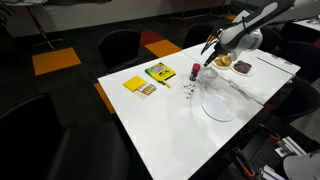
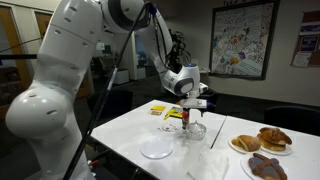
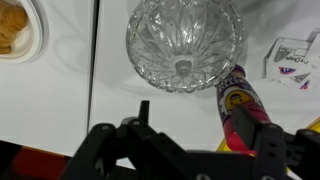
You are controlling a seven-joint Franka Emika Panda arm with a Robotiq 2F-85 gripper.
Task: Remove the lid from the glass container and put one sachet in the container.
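I have the end effector (image 3: pixel 185 152) hanging just above the jar (image 3: pixel 185 40), its jaws spread with nothing between them. The jar stands upright on the white counter (image 3: pixel 60 100), with a red tube (image 3: pixel 240 105) just beside it and sachets (image 3: pixel 290 62) near; I cannot tell whether its lid is on. A pale plate (image 1: pixel 220 105) lies near the jar, and pastries (image 2: pixel 262 140) sit further along the counter.

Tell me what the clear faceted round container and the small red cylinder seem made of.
Clear faceted round container: likely pressed or cut glass, glossy; see-through, with radiating ridges catching light. Small red cylinder: uncertain, perhaps plastic or printed card; smooth, slightly shiny wrap bearing yellow smiley faces.
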